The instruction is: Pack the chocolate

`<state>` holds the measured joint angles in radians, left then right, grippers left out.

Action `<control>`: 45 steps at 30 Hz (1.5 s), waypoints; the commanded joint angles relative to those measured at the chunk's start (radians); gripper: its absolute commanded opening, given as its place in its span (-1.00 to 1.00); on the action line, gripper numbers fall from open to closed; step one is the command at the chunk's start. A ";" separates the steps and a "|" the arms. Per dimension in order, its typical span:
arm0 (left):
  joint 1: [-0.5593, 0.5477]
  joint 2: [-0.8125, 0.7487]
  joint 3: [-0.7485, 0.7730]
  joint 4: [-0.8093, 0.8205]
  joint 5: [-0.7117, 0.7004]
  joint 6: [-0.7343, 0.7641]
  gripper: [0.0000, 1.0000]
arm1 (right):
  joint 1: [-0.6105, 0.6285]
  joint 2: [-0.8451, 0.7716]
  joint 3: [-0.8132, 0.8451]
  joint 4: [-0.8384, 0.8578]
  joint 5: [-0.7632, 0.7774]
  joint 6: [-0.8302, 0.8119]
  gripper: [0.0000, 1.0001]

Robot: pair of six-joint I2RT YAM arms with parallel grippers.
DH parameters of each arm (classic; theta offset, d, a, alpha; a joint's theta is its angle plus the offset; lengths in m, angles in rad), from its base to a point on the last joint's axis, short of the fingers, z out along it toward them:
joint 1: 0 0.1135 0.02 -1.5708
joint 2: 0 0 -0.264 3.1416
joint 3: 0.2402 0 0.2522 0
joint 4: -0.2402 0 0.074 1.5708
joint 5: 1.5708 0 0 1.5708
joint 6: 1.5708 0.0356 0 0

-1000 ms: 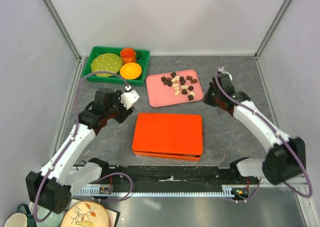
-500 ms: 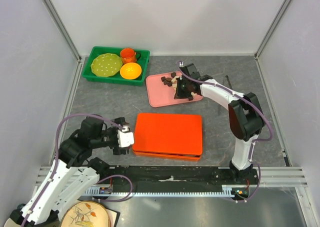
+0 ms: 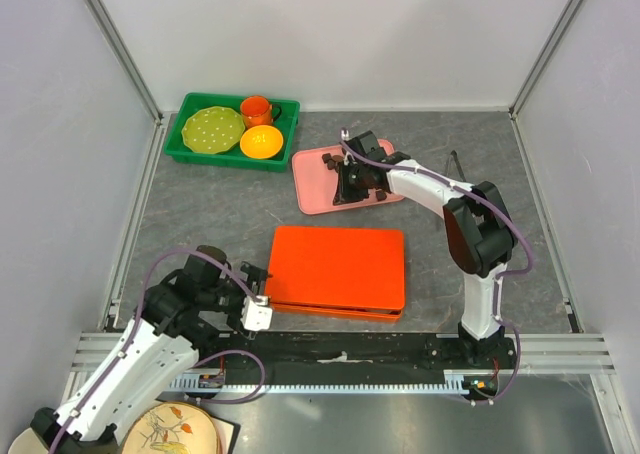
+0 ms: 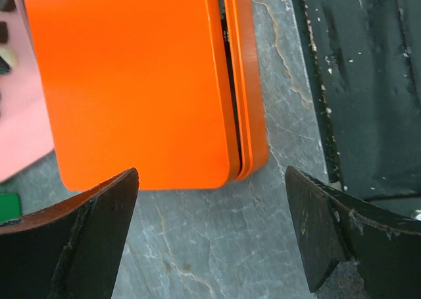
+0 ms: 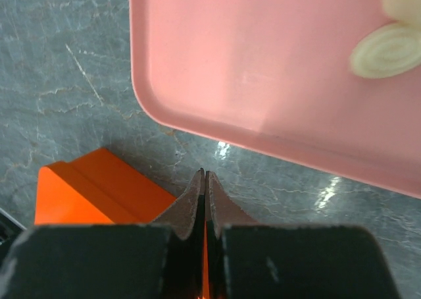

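The box (image 3: pixel 336 270) lies lidded, left gripper (image 4: pixel 210 236) spread wide at its near-left corner, right gripper (image 5: pixel 204 193) pinched together, empty, over the tray (image 3: pixel 315 189); getting chocolates (image 3: pixel 375 179) in needs that lid up.

Robot lab test cell, not home/kitchen. Plain grey walls w/ aluminium frame posts (image 3: pixel 118 59) enclose grey stone-look counter (image 3: pixel 210 214). Two arms bolted to black rail (image 3: pixel 340 359) at near edge, cables exposed. Staged props: green bin (image 3: pixel 192 149) w/ toy dishes.
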<state>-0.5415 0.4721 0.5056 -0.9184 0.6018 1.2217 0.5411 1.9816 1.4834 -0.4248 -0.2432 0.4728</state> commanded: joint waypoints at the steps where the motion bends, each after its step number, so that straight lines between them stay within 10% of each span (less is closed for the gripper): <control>1: -0.005 -0.045 -0.047 0.105 0.065 0.067 0.99 | 0.025 0.011 -0.009 0.043 -0.027 -0.011 -1.00; 45: -0.008 -0.230 -0.343 0.472 -0.045 0.093 0.99 | 0.094 -0.115 -0.167 0.103 -0.142 -0.005 -1.00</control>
<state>-0.5476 0.2249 0.1501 -0.5144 0.5976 1.3102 0.6247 1.9438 1.3361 -0.3340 -0.3538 0.4911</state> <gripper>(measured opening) 0.991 0.007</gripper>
